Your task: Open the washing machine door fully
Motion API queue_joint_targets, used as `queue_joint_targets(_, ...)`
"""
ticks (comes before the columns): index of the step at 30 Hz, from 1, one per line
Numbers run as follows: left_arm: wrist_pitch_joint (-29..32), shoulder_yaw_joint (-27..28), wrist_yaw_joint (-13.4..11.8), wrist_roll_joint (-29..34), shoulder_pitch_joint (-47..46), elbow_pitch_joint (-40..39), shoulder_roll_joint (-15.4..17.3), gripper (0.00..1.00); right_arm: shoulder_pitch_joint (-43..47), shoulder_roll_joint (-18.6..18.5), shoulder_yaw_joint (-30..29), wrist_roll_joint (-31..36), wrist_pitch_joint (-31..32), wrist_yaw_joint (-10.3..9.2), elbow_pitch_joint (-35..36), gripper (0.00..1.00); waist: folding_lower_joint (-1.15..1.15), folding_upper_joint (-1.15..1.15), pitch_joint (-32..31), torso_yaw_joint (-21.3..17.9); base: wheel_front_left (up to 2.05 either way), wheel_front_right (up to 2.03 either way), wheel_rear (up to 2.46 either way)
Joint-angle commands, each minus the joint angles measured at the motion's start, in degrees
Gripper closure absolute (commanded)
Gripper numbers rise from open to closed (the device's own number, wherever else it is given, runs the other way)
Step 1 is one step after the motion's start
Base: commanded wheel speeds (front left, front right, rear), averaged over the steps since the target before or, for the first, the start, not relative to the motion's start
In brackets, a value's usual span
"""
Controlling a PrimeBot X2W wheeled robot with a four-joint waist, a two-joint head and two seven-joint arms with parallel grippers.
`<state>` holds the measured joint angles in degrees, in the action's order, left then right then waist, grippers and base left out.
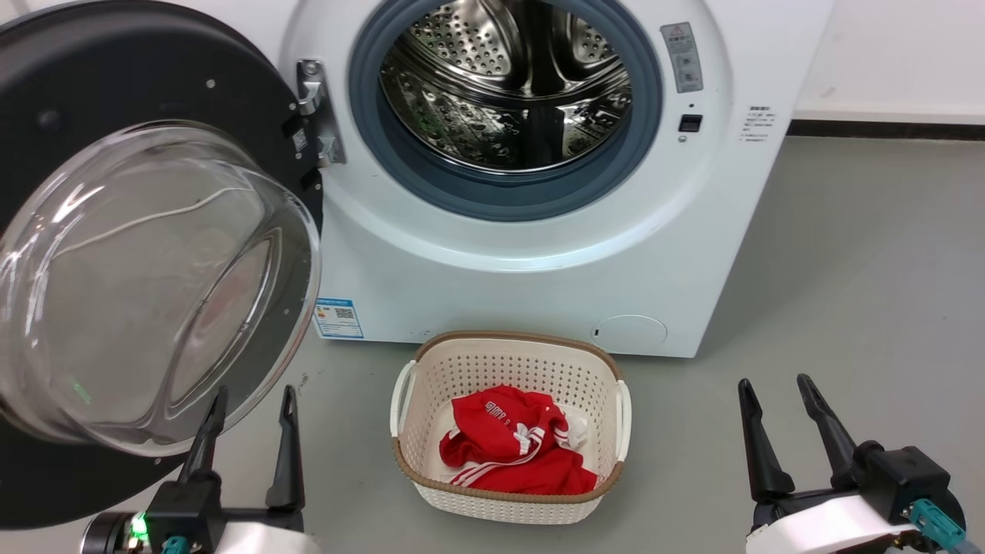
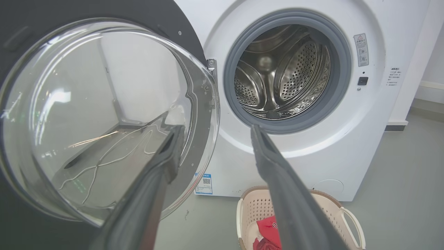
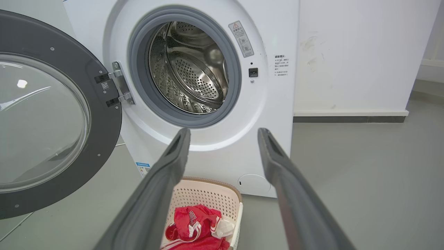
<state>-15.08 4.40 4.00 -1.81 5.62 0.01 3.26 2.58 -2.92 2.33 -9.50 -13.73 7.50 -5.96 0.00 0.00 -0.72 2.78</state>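
The left gripper point(image 1: 255, 392), its two long dark fingers spread with nothing between them, stands at the lower edge of the washing machine door point(image 1: 146, 261) — whether a fingertip touches the glass cannot be told. The door hangs swung out to the left of the washing machine point(image 1: 539, 261). It is a large round glossy black disc with a bulging bowl of clear glass at its centre, held by a metal hinge point(image 1: 317, 115) bolted to the white front panel. Beside the hinge the round opening gapes: a smooth grey rubber seal point(image 1: 492, 201) rings a perforated steel drum point(image 1: 508, 85), shiny and ribbed. A blue label sticker point(image 1: 338, 318) sits at the panel's lower left corner. On the grey floor point(image 1: 846, 292) just in front of the machine rests a cream plastic basket point(image 1: 508, 337) — lattice-walled, brown-rimmed, with side handles — holding a crumpled red garment point(image 1: 515, 450) with white stripes. The right gripper point(image 1: 772, 382), likewise spread wide and empty, hovers over the floor to the basket's right, well apart from the door.
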Motion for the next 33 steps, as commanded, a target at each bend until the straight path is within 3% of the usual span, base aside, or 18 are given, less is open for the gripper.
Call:
queue_joint_targets(1, -0.1, -0.7, 0.4, 0.7, -1.5, -0.1, 0.4, 0.0, -0.3, 0.1, -0.4, 0.8, 0.1, -0.03, 0.6, 0.0, 0.0, 0.0, 0.1, -1.1, 0.0, 0.0, 0.0)
queue_joint_targets(13, -0.1, -2.5, -0.1, 0.6, -3.5, 0.7, 0.4, 0.0, 0.0, 0.1, -0.9, 1.4, 0.4, -0.02, 2.1, 0.0, 0.0, 0.0, 0.6, -5.0, 0.0, 0.0, 0.0)
queue_joint_targets(33, -0.1, -4.6, -1.8, 0.0, -1.6, -0.1, -0.1, 0.0, -1.5, 0.1, -0.5, 1.8, 0.4, -0.03, 1.0, 0.0, 0.0, 0.0, 0.7, -3.9, 0.0, 0.0, 0.0)
